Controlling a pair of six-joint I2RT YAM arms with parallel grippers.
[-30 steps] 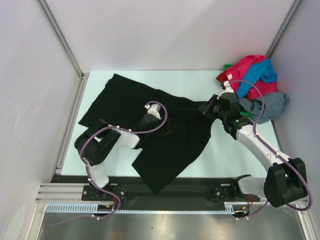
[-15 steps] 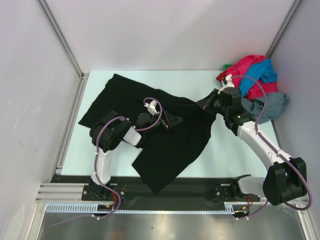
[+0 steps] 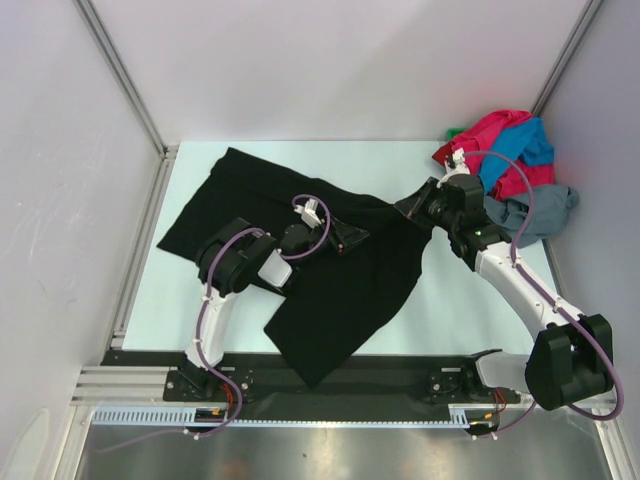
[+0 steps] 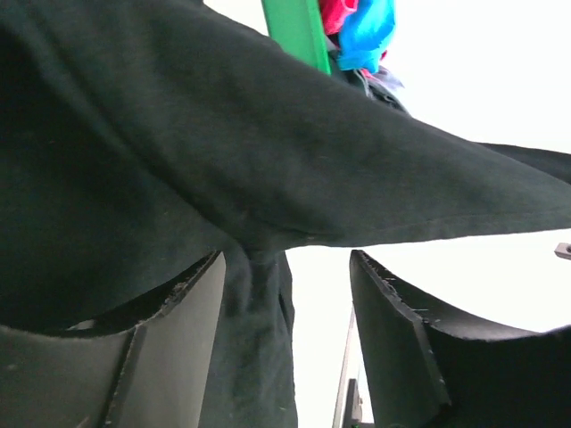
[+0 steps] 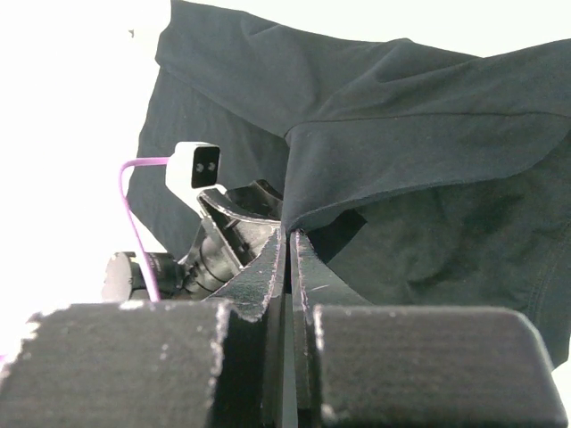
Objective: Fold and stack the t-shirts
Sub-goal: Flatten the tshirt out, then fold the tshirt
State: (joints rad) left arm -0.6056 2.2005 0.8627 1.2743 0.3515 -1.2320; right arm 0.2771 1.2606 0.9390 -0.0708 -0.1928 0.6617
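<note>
A plain black t-shirt (image 3: 300, 270) lies crumpled across the middle of the table. My right gripper (image 3: 413, 207) is shut on its right edge and holds that edge raised; the right wrist view shows the pinched fold at the gripper (image 5: 290, 234). My left gripper (image 3: 346, 238) lies low at the shirt's middle, pointing right, with its jaws open. In the left wrist view the lifted black cloth (image 4: 268, 160) stretches over the left gripper (image 4: 290, 299), and a hanging strand lies against the left finger (image 4: 169, 348), with a gap to the other finger.
A heap of red-pink (image 3: 492, 135), bright blue (image 3: 532, 148) and grey (image 3: 535, 212) t-shirts sits at the back right corner by the wall. A green piece (image 4: 296, 34) shows near it. Metal frame rails (image 3: 140, 250) run along the table's left edge.
My left gripper has slid to the right over the black shirt, under the raised edge. My right gripper lifted the shirt's edge slightly back, then held still.
</note>
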